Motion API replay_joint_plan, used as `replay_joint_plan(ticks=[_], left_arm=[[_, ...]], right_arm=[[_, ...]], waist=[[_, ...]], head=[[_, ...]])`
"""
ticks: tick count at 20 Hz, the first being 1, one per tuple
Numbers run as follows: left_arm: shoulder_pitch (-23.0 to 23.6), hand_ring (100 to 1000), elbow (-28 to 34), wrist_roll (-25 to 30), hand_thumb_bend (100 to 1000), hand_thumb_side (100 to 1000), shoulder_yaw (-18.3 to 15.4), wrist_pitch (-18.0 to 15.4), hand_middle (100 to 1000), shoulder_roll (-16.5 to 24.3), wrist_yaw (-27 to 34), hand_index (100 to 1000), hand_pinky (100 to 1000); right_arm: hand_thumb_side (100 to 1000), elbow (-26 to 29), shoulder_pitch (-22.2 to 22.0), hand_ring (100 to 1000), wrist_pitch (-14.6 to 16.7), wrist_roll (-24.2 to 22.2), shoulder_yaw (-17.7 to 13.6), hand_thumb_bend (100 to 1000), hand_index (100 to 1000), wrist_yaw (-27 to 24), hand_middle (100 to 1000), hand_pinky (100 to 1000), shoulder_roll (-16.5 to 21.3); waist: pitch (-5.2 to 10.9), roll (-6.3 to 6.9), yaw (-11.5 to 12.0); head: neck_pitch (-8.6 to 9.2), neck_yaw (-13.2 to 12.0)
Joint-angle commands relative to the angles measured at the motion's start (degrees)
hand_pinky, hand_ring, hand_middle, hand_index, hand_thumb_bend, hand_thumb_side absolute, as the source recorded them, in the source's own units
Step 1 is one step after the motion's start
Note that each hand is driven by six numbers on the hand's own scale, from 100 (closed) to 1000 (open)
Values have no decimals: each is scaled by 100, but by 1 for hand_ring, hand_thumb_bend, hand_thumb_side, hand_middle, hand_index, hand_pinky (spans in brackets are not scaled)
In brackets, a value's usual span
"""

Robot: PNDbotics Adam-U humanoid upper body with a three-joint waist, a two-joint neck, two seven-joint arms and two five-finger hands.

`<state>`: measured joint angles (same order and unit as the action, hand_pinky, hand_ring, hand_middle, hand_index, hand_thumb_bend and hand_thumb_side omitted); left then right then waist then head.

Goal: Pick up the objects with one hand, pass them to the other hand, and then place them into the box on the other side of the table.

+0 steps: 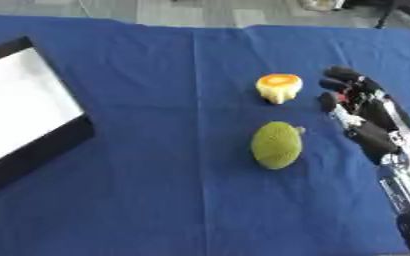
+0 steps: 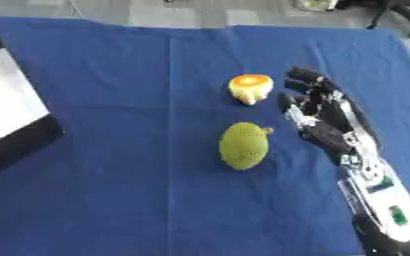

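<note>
The black box [image 1: 33, 145] with a white inside lies at the table's [image 1: 156, 200] left edge, nothing visible in it. The right hand [image 2: 327, 125], fingers relaxed and holding nothing, rests just right of the green fruit [image 2: 243, 145] and the yellow-orange piece [image 2: 250, 88] farther back.

My feed: even, bright overhead light, soft blur throughout; the box's [image 1: 20, 105] white inside glares, shadows faint.

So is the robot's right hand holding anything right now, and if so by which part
Nothing is held. The right hand is open beside the yellow-orange object and the green fruit, touching neither.
</note>
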<state>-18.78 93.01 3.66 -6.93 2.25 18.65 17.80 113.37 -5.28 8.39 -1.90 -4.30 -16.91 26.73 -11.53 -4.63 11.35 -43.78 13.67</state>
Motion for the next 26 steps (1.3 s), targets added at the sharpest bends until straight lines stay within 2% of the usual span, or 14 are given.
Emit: replay_joint_plan(ticks=[1,5,10,17,21,26], left_arm=[[-46,876,77,-21,157,860,-65,-18,1000,184,-18,760,953],[-38,876,84,-26,157,860,-72,-23,1000,219,-9,761,953],[-33,876,97,-19,156,863,-63,-27,1000,244,-8,760,953],[0,876,87,-2,155,868,-54,-28,1000,293,-34,760,954],[12,876,77,-1,153,869,-57,-42,1000,336,-34,760,954],[-31,877,111,16,151,866,-43,-78,1000,390,-18,760,954]], right_arm=[[251,122,-128,883,239,-107,-88,298,847,-26,847,798,565],[255,122,-437,883,409,-239,-233,324,847,-15,848,801,1185],[263,122,-691,881,361,-346,-429,349,846,-158,848,806,1880],[269,122,-809,872,398,-389,-654,388,847,-271,844,813,2731],[257,122,-886,863,451,-358,-757,447,846,31,840,824,3159],[268,122,-986,858,363,-429,-796,509,849,834,839,839,3523]], waist=[[84,-59,-14],[74,-82,-38],[41,-100,-44],[-11,-133,-43],[-52,-140,-53],[-120,-138,-47]], head=[[-34,27],[-33,74],[-34,116],[-22,140],[23,153],[85,174]])
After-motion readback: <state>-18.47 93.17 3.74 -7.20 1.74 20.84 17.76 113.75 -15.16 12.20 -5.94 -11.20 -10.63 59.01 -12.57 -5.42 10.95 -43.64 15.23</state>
